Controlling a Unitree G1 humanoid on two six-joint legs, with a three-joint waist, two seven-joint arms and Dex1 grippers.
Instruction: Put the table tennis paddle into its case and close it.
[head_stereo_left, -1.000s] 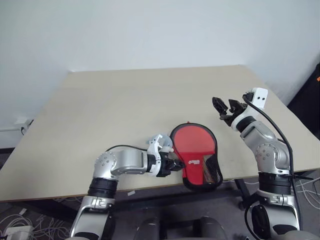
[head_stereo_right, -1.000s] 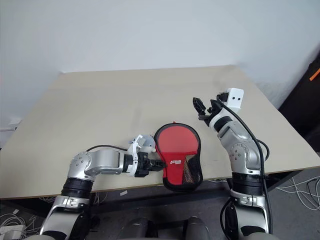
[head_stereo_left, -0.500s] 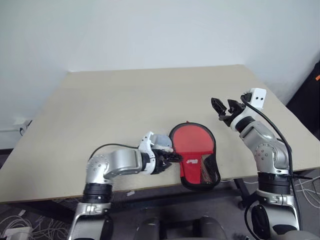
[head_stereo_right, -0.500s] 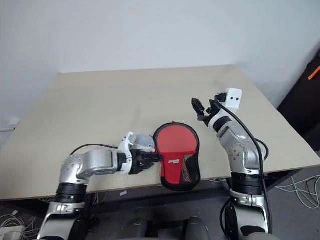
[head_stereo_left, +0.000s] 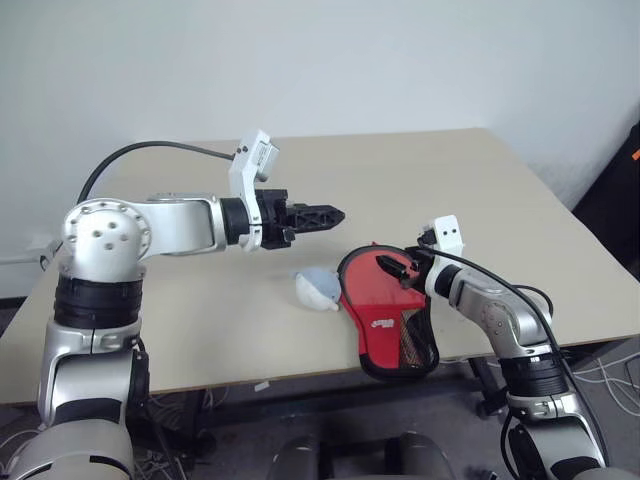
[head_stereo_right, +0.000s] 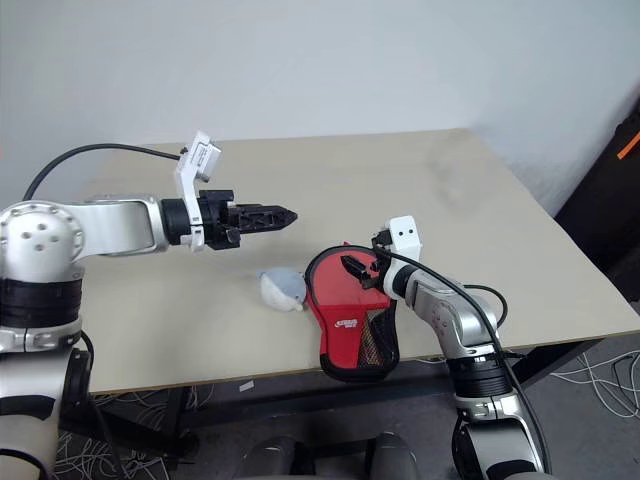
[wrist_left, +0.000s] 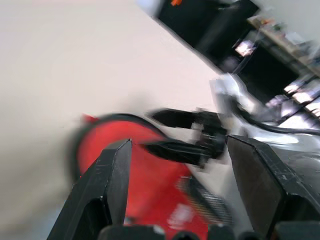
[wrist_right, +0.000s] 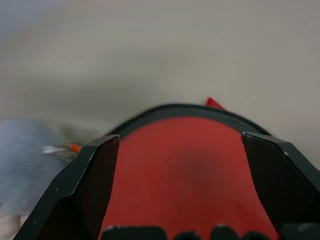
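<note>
The case (head_stereo_left: 415, 342) lies at the table's front edge, black edged, its narrow end hanging over the edge. Through its clear half I see the table tennis paddle (head_stereo_left: 372, 295), red face up, inside it. My right gripper (head_stereo_left: 392, 268) stands open low over the case's round end, fingers either side of the red face (wrist_right: 185, 170), nothing held. My left gripper (head_stereo_left: 335, 213) is raised well above the table, left of the case, pointing toward it. In its wrist view the fingers (wrist_left: 115, 165) stand apart with nothing between them.
A small rounded grey-blue and white object (head_stereo_left: 318, 288) lies on the beige table (head_stereo_left: 300, 170) just left of the case. Dark furniture stands at the far right. Cables lie on the floor below the front edge.
My left arm lifted away from the case's left side and its gripper opened. The grey-blue object now lies where it was. My right gripper came down to the case's round end.
</note>
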